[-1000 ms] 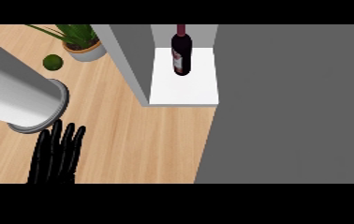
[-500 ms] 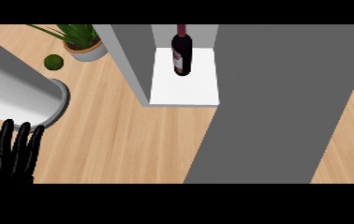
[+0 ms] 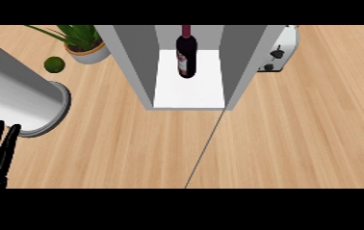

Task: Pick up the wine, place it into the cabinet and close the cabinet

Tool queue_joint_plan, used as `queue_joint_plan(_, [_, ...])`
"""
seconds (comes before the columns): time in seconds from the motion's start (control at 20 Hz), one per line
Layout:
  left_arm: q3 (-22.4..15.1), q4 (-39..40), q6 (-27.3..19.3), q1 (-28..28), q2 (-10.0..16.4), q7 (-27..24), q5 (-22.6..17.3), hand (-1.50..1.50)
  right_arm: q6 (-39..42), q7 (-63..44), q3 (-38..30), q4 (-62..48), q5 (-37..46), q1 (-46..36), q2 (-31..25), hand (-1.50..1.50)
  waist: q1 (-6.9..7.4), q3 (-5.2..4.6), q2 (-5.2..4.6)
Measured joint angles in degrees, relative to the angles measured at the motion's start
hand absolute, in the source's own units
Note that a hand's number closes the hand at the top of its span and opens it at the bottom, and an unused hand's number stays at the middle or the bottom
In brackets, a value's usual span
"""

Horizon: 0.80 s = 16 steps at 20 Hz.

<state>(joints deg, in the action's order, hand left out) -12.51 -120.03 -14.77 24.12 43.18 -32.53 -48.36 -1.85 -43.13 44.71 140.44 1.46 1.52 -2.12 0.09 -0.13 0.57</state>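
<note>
Wine [image 3: 186, 56] in cabinet [image 3: 135, 65]; left robot hand [image 3: 7, 149] cropped.

Light is bright & even across the desk [image 3: 284, 128], wood tone flat edge to edge. Walls of the cabinet [image 3: 135, 60] read mid-grey; its white floor is the brightest patch. The wine [image 3: 186, 56] is v. dark, near-silhouette vs that white. At left the grey cylinder [image 3: 28, 96] shows a soft light-to-grey gradient. Steep perspective splays the walls outward.

Black, slender-fingered left hand [image 3: 6, 151]
</note>
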Motion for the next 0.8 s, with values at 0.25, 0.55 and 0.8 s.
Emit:
queue_joint_plan(0.25, [3.54,1.99,3.48,-0.42,1.22,1.31,-2.22,-1.5,-7.6,1.13,3.59,-1.94,4.0,-5.6,-1.23,1.5,0.17,-0.05,-0.06])
queue_joint_plan(0.55, [5.83,3.54,6.74,-1.55,1.43,3.2,-4.55,-1.5,-14.47,0.55,5.61,-2.74,7.03,-12.99,-5.08,1.5,0.48,-0.07,-0.17])
queue_joint_plan(0.8, [5.85,3.67,7.92,-2.63,0.54,4.53,-5.23,-1.5,-18.96,-1.27,6.82,-3.92,6.4,-20.39,-7.84,1.5,1.04,-0.09,-0.32])
